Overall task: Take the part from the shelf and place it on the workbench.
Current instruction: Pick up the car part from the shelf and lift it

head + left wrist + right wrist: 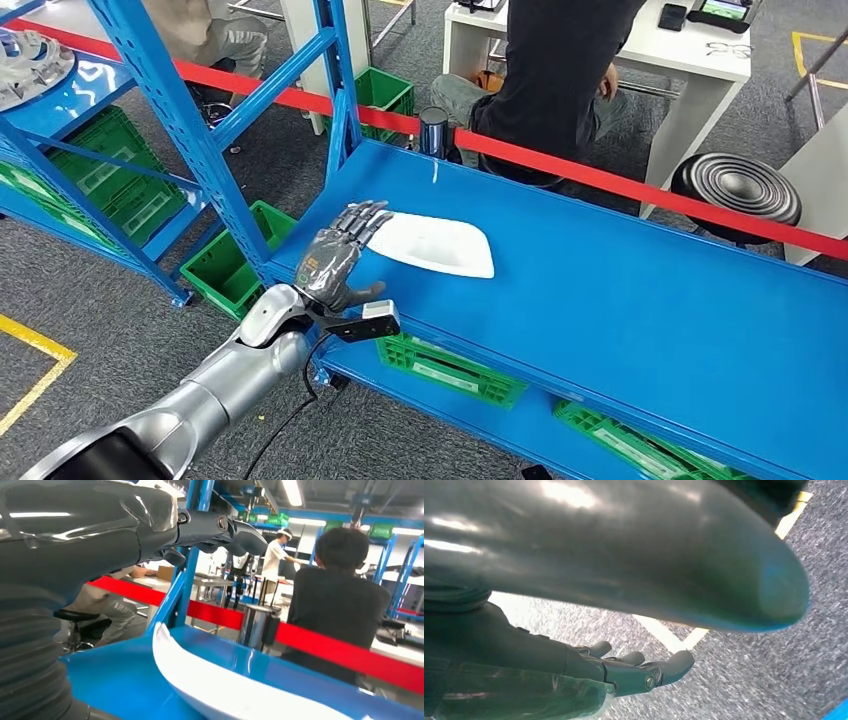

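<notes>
A flat white part (437, 243) lies on the blue workbench (640, 310), near its left end. My left hand (338, 260) hovers at the part's left edge with its fingers stretched out over it and nothing held. In the left wrist view the white part (220, 685) runs across the blue top below the outstretched fingers (220, 530). My right hand (624, 672) hangs over grey carpet, fingers apart and empty.
A blue shelf frame (190, 130) stands left of the bench, with a grey metal part (30, 65) on its upper level. Green crates (230, 270) sit on the floor and under the bench. A red barrier tape (620, 180) runs behind, with a seated person (560, 80) and a black stool (735, 190) beyond.
</notes>
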You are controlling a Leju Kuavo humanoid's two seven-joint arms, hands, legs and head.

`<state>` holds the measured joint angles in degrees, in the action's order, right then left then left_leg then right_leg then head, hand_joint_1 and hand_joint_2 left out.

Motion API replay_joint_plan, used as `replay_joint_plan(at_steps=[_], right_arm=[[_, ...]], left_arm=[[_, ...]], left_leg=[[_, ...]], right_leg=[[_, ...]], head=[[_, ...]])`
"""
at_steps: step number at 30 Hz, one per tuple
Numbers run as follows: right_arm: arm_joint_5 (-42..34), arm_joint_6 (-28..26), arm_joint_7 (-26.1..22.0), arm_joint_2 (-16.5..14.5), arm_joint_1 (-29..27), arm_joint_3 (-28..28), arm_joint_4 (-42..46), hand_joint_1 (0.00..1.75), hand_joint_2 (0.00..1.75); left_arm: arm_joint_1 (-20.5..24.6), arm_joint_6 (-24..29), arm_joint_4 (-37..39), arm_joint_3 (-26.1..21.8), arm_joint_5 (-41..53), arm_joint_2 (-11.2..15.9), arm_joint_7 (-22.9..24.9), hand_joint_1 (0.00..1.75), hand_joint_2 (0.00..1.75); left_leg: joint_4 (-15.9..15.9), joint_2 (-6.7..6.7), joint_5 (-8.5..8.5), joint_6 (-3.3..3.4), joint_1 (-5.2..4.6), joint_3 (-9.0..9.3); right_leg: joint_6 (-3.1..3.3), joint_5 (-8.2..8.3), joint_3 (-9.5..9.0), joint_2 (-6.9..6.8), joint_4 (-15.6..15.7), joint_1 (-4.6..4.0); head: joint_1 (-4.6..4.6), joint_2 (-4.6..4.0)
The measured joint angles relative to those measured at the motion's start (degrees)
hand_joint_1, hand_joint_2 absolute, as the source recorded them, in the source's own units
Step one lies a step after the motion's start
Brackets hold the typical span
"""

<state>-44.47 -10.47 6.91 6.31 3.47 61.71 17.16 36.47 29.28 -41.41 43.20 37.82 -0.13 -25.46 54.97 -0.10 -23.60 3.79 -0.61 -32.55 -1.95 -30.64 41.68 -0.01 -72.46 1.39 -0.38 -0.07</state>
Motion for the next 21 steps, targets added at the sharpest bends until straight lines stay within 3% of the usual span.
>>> replay_joint_plan(at_steps=[2,3,5,9,11,13,14,15,16,19,21], right_arm=[[-0.1,0.0,0.0,0.2,0.1,0.0,0.0,0.00,0.00],[-0.1,0.0,-0.1,0.3,0.2,0.0,0.0,0.00,0.00],[-0.2,0.0,-0.3,0.4,0.3,0.0,0.0,0.00,0.00],[-0.3,0.0,-0.6,0.5,0.3,0.0,0.0,0.00,0.00],[-0.3,0.0,-0.8,0.5,0.4,0.0,0.0,0.00,0.00],[-0.3,0.0,-0.8,0.5,0.5,0.0,0.0,0.00,0.00],[-0.3,0.0,-0.8,0.5,0.5,0.0,0.0,0.00,0.00],[-0.3,0.0,-0.8,0.5,0.5,0.0,0.0,0.00,0.00],[-0.3,0.0,-0.8,0.5,0.5,0.0,0.0,0.00,0.00],[-0.3,0.0,-0.8,0.4,0.6,0.0,0.0,0.00,0.00],[-0.3,0.1,-0.8,0.2,0.7,0.0,0.0,0.00,0.00]], left_arm=[[0.3,-0.3,0.2,0.6,-0.1,-0.2,0.0,0.00,1.75],[0.5,-0.4,0.3,0.8,-0.1,-0.3,0.0,0.00,1.75],[1.0,-0.5,0.5,1.1,-0.2,-0.5,0.0,0.00,1.75],[1.7,-0.9,1.0,1.9,-0.9,-0.7,0.1,0.00,1.75],[2.0,-1.2,1.5,2.2,-1.2,-0.7,0.2,0.00,1.75],[2.2,-1.4,2.1,2.6,-1.3,-0.8,0.3,0.00,1.75],[2.1,-1.4,2.3,2.7,-1.3,-0.8,0.4,0.00,1.75],[2.1,-1.5,2.5,2.9,-1.3,-0.8,0.4,0.00,1.75],[2.2,-1.5,2.7,3.1,-1.3,-0.8,0.4,0.00,1.75],[2.7,-1.5,3.0,3.4,-1.5,-0.8,0.6,0.00,1.75],[3.0,-1.7,3.2,3.5,-1.8,-1.0,0.7,0.00,1.75]], left_leg=[[0.5,-0.12,-0.32,-0.43,0.09,-0.04],[0.9,-0.16,-0.60,-0.78,0.03,-0.14],[1.8,-0.17,-1.09,-1.44,-0.13,-0.50],[3.3,-0.11,-2.12,-2.20,0.12,-1.39],[8.3,-0.06,-5.01,-2.94,0.42,-3.76],[16.5,-0.03,-8.46,-3.47,0.70,-7.58],[19.4,-0.02,-9.20,-3.56,0.80,-9.02],[20.1,-0.01,-8.90,-3.51,0.85,-9.50],[18.1,-0.01,-7.37,-3.27,0.84,-8.64],[5.9,0.00,-2.03,-1.68,0.45,-2.77],[2.8,0.06,-1.60,-0.95,-0.02,-1.37]], right_leg=[[-1.25,3.02,-3.41,-0.05,7.0,0.31],[-1.48,4.31,-5.43,-0.03,10.6,0.31],[-0.95,5.48,-7.52,0.07,14.5,0.17],[0.53,5.59,-7.49,0.26,14.6,0.30],[1.06,5.60,-7.58,0.28,14.7,0.53],[1.26,5.56,-7.59,0.27,14.7,0.45],[1.26,5.55,-7.60,0.27,14.7,0.41],[1.25,5.55,-7.63,0.29,14.7,0.35],[1.25,5.55,-7.71,0.33,14.7,0.28],[1.20,5.55,-7.86,0.44,14.8,-0.03],[1.00,5.63,-7.66,0.38,14.8,-0.10]], head=[[0.02,0.00],[0.03,0.00],[-0.04,0.00],[-0.14,0.00],[-0.25,0.00],[-0.31,0.00],[-0.31,0.00],[-0.31,0.00],[-0.32,0.00],[-0.26,0.00],[-0.21,0.00]])
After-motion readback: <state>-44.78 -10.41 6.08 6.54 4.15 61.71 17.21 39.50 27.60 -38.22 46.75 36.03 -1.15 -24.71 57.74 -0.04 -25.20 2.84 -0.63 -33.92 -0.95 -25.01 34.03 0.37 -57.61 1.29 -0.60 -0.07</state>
